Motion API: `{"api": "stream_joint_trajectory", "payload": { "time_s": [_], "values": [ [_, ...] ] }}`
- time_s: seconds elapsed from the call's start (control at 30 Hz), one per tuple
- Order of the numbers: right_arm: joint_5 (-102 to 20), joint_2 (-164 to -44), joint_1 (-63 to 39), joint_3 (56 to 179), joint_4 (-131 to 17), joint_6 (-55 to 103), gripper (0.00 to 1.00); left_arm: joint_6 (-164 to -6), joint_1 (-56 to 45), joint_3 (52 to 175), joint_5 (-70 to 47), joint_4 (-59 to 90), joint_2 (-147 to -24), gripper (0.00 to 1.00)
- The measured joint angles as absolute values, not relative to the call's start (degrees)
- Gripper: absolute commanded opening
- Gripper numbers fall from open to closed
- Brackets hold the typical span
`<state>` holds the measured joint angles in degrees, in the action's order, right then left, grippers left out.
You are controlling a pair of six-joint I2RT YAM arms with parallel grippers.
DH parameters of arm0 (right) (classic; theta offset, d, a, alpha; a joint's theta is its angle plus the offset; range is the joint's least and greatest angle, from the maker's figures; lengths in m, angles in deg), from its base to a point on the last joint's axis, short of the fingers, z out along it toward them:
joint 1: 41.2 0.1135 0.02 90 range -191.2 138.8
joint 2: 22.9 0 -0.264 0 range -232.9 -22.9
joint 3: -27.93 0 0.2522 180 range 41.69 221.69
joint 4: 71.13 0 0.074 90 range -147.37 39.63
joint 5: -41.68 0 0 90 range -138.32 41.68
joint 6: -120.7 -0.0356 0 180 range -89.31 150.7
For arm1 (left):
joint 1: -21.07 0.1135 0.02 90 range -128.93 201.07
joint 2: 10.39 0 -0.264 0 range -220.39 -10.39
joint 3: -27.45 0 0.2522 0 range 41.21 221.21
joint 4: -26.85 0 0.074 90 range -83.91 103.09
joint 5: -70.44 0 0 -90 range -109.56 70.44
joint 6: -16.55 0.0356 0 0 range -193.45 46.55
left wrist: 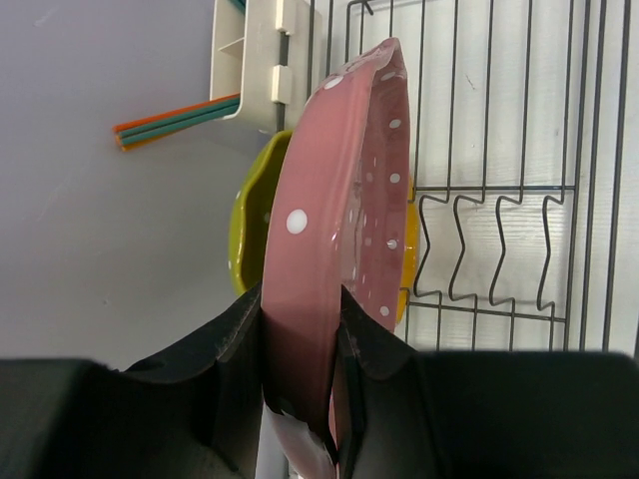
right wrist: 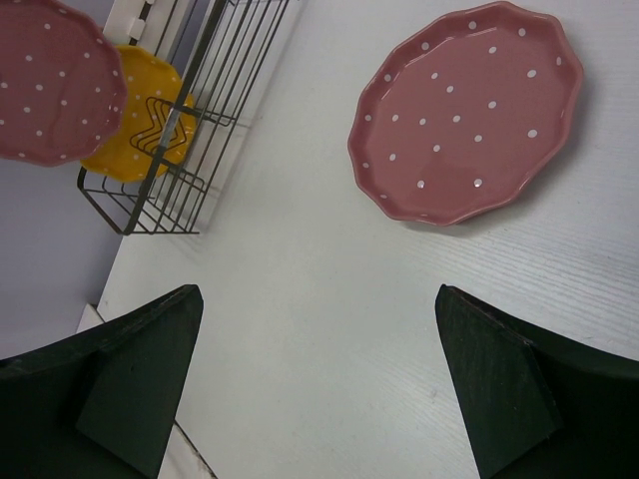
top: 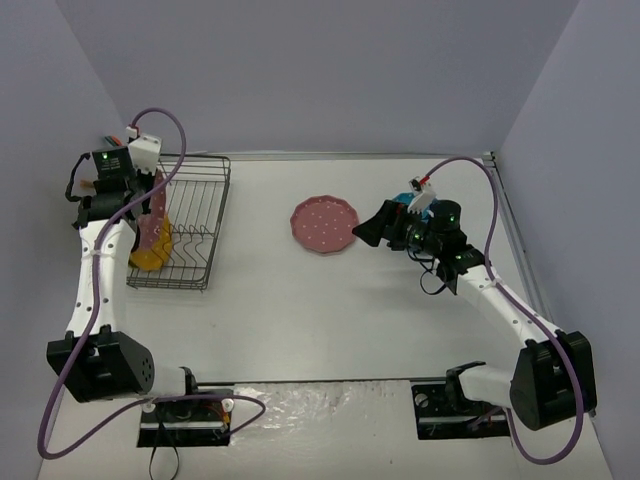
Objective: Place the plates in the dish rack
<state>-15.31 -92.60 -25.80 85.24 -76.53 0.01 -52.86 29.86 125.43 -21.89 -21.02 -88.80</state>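
Observation:
My left gripper (top: 150, 200) is shut on the rim of a pink dotted plate (left wrist: 339, 200) and holds it on edge over the black wire dish rack (top: 195, 215). A lime-yellow plate (left wrist: 250, 225) and an orange-yellow plate (left wrist: 403, 294) stand in the rack just behind it. A second pink plate (top: 325, 223) lies flat mid-table; it also shows in the right wrist view (right wrist: 469, 110). My right gripper (top: 366, 232) is open and empty, just right of that plate, above the table (right wrist: 319, 379). A turquoise plate shows partly behind my right gripper.
The rack's white utensil caddy (left wrist: 255, 55) sits at its far left corner, with orange and teal sticks (left wrist: 170, 120) beside it. Purple walls close in on the left, back and right. The rack's right rows of tines (left wrist: 499, 249) hold nothing.

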Motion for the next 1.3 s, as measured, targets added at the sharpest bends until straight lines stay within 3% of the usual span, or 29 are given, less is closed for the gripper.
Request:
{"api": "stream_joint_trajectory", "payload": {
  "time_s": [0.4, 0.6, 0.9, 1.2, 1.3],
  "values": [
    [-14.5, -92.9, -25.8, 83.5, -77.3, 0.6, 1.00, -53.5, 30.5, 115.9, -21.3, -15.3, -93.6, 0.00],
    [-14.5, -93.6, -25.8, 83.4, -77.3, 0.9, 1.00, -55.0, 31.1, 113.2, -20.7, -11.8, -93.7, 0.12],
    [-14.5, -95.0, -25.8, 82.2, -77.3, 1.0, 1.00, -56.4, 31.6, 111.7, -20.9, -7.0, -93.9, 0.42],
    [-14.5, -95.8, -25.8, 82.1, -77.5, 1.0, 1.00, -57.4, 32.0, 111.7, -21.3, -3.1, -92.5, 0.53],
    [-16.2, -96.5, -25.8, 82.1, -77.3, 1.1, 1.00, -59.3, 32.0, 111.7, -20.8, -3.0, -90.4, 0.62]
  ]
}}
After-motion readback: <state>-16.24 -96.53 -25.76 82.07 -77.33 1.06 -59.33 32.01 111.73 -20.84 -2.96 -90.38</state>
